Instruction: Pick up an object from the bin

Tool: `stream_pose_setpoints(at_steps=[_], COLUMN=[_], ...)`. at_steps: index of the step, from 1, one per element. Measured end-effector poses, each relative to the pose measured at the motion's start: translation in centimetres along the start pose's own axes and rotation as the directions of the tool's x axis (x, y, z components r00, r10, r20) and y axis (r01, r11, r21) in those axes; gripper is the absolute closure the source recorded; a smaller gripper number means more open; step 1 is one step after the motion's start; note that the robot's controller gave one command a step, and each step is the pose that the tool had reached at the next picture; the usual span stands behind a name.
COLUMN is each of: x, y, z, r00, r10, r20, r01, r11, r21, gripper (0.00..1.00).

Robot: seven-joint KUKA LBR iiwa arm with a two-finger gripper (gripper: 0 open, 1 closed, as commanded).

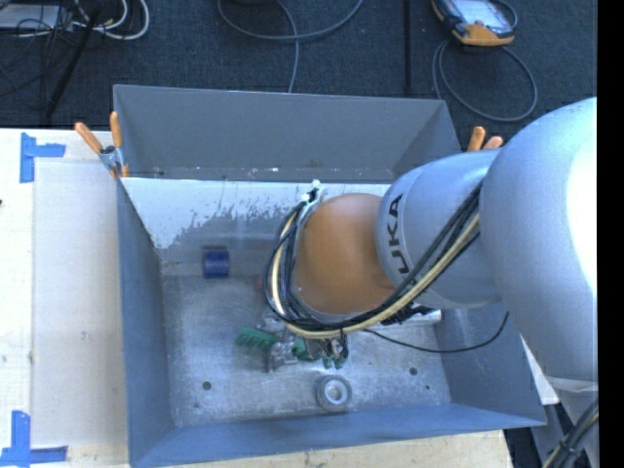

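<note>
Hanging low over the floor of the bin point(146, 291), my gripper point(310, 351) sits at the right end of a green toothed piece point(253, 338) that lies front of centre. Whether it is apart, together or clamped on that piece I cannot tell, because my orange cover point(336, 252) and cables point(281, 261) hide much of it.

My worry from here is that if I have only the tip of that piece, it could pivot and slip out on the lift. Pressing lower would scrape the metal floor. Near me, toward the front wall, lies 1 silvery ring point(334, 392), and a sideways drift could knock it. Well apart, toward the back left, 1 small blue cylinder point(215, 261) seems safe.

The green piece looks like hard plastic, flat, with a row of short teeth like a comb, so it has thin edges and little to press on. The ring looks smooth and flat, with an open centre. The cylinder is stubby and matte. The floor is dull grey sheet metal, scuffed pale, between sloping walls.
</note>
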State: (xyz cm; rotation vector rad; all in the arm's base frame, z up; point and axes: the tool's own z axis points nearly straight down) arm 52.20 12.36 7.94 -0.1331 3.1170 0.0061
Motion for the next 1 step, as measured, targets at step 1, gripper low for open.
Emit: stream_pose_setpoints(at_steps=[1], x=[0.40], y=[2.19], z=[-15.19], r00=[0.999], r10=[-0.038], r20=[-0.014], r01=[0.038], r11=[0.999], r21=[0.001], gripper=[1.00])
